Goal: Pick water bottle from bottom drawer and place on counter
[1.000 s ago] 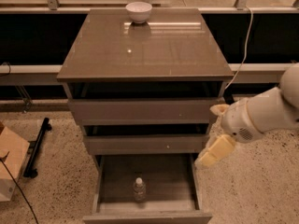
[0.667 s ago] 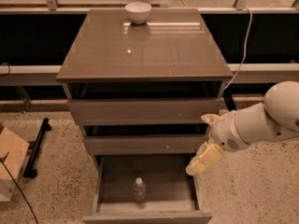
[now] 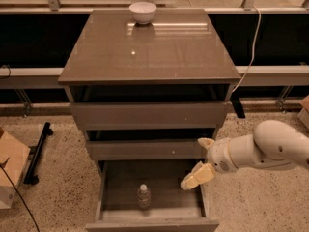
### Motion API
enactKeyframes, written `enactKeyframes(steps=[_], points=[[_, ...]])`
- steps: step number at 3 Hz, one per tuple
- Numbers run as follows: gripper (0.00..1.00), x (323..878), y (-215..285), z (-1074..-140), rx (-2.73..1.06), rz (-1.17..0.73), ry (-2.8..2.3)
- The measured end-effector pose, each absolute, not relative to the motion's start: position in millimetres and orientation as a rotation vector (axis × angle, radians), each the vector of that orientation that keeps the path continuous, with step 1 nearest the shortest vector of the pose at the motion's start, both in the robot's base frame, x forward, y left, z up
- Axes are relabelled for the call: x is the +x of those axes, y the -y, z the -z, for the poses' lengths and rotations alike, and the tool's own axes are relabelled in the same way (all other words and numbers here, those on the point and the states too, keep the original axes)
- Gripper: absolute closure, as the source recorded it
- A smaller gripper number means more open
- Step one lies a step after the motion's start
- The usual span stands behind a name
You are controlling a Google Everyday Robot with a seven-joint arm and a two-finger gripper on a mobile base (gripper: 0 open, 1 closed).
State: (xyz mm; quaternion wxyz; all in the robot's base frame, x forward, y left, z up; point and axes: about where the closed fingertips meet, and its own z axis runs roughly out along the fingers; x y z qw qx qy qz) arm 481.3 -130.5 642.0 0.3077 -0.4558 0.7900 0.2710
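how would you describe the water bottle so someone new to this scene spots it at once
Find the grey-brown cabinet with three drawers and look into the pulled-out bottom drawer. The water bottle stands upright on its floor near the front, and the gripper hangs over the drawer's right side, jaws open. The bottle is small, clear and white-capped, unlike the white bowl up on the counter.

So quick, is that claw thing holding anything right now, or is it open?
Gripper: open, empty, at the right edge of the open bottom drawer; the water bottle stands inside it, apart from the gripper.
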Motion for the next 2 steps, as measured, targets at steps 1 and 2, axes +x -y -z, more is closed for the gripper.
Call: enactKeyframes(steps=[1, 2], points=[[0.0, 493, 129, -590, -1.143, -0.77, -2.128], [0.0, 494, 127, -575, -1.129, -0.795, -2.139]])
